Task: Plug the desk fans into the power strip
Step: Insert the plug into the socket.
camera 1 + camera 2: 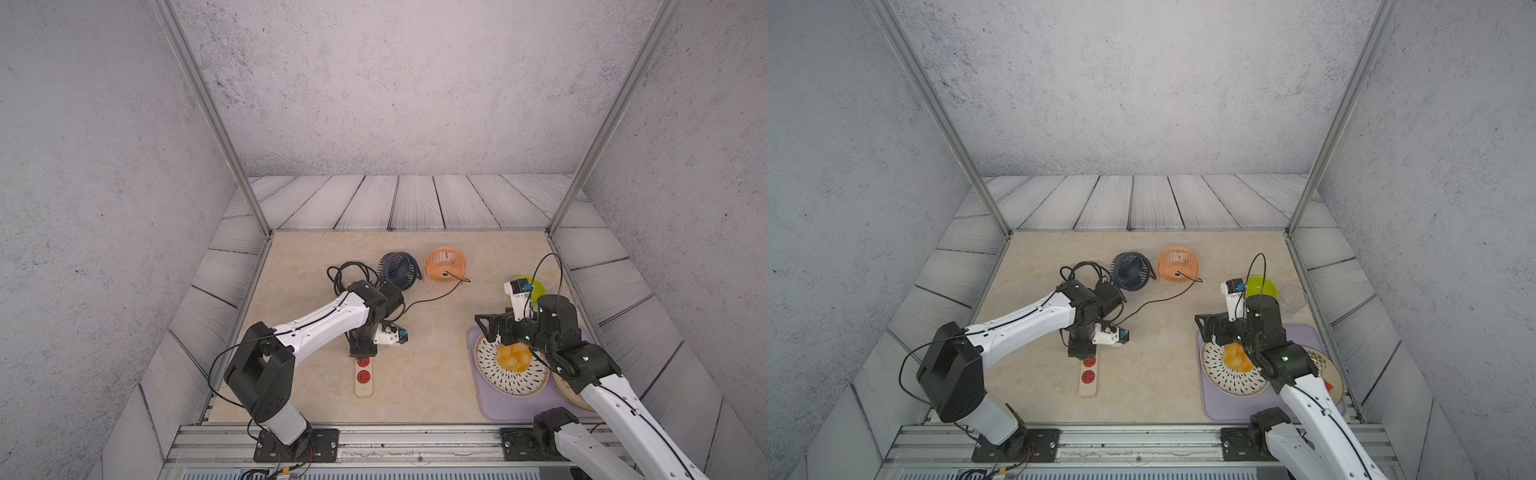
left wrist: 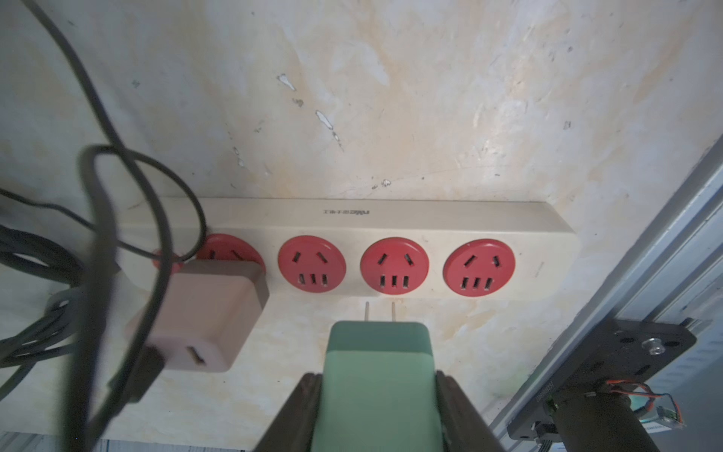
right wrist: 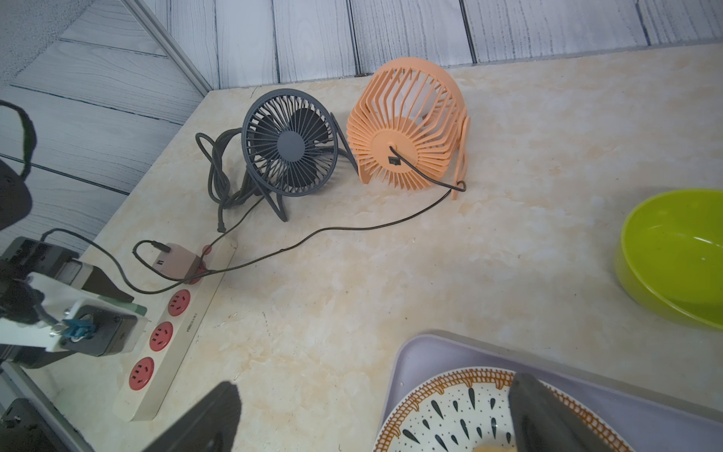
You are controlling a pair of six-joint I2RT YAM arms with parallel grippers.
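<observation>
A beige, marble-patterned worktop (image 1: 436,374) is enclosed by speckled grey walls, pale wood-plank panels and aluminium frame posts. The long cream-beige power strip with four round red sockets (image 2: 391,223) is laid near the worktop's front edge, towards its left side, with its length running front to back. A pinkish-brown square adapter (image 2: 203,313) is seated in the socket at its far end, beside black cords. The left gripper (image 2: 377,379) is closed on a green plug adapter (image 2: 377,344), which is clamped between the two dark fingers. The adapter's two metal prongs are pointed at the strip, close to the third socket from the corded end, and are not inserted. A dark blue round desk fan (image 1: 399,268) and an orange slatted desk fan (image 1: 445,264) are set side by side towards the back edge, near the middle. A thin black cord is trailed forward from the orange one. The right gripper (image 3: 371,415) is held with its jaws wide apart and empty above a white plate with black drop marks (image 3: 450,403). The plate is placed on a lavender tray (image 3: 430,352) at the front right corner. A lime-green bowl (image 3: 673,250) is seen behind the tray near the right edge.
</observation>
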